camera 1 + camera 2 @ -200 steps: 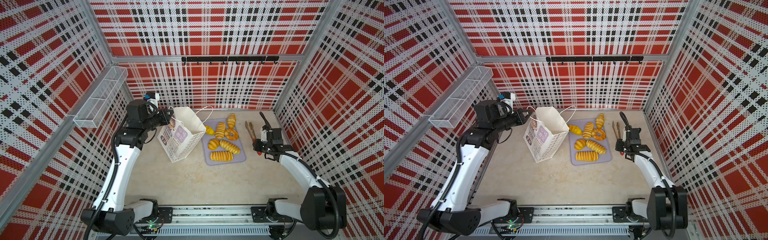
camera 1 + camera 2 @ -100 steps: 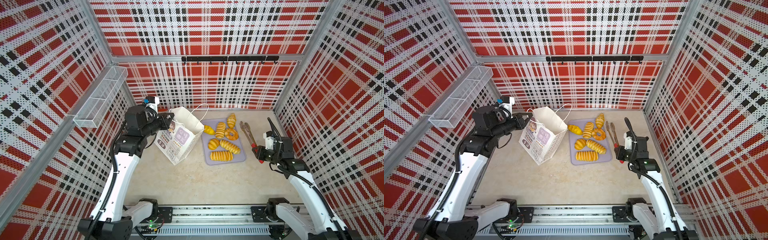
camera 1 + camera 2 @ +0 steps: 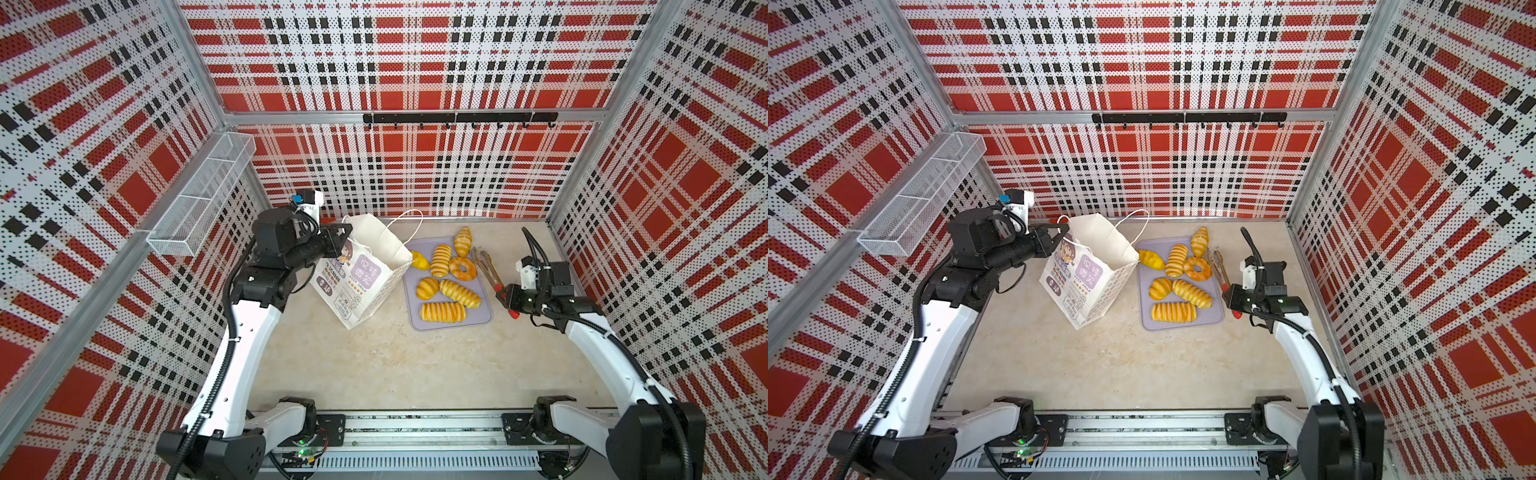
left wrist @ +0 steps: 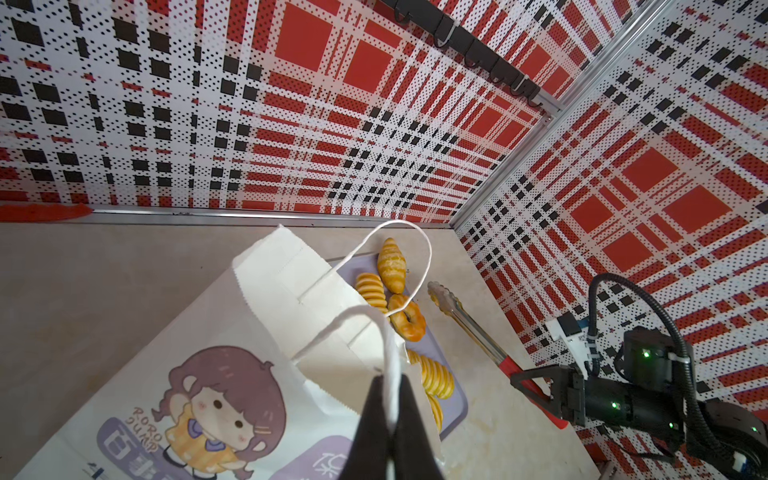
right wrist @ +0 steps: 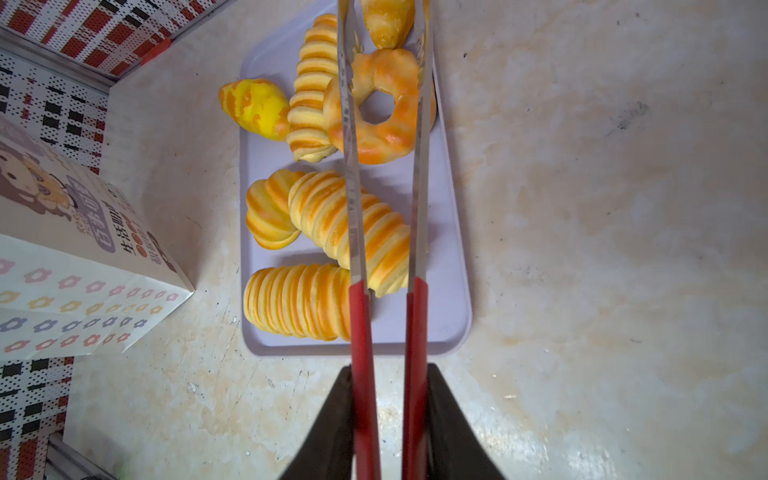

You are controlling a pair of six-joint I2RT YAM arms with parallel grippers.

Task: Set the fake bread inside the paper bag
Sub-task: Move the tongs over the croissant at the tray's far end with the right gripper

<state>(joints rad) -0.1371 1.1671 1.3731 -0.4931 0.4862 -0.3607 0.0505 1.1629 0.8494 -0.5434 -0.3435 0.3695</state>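
**Top views.** The left gripper [image 3: 341, 237] is pressed together at the near rim of the paper bag [image 3: 361, 274]. The bag stands tilted at eleven o'clock from the table's middle. Its mouth opens toward the lilac tray [image 3: 485, 321] at one o'clock. The fake bread [image 3: 442, 311] is on or against that tray, seven pieces counted. The right gripper [image 3: 505, 297], at three o'clock of the tray, clamps the tongs [image 3: 484, 268] by their red handles.

**Left wrist.** The jaws pinch the bag's cord handle [image 4: 390, 357]. No bread shows in the part of the interior that is visible.

**Right wrist.** The tong blades stand parted above the ring donut [image 5: 374, 108].

**Recommendation.**
- Lower the blades to straddle one piece.
- Squeeze evenly, since the glossy surface may slip.
- Lift clear of the tray rim.
- Hold the bag mouth wide and steady throughout.
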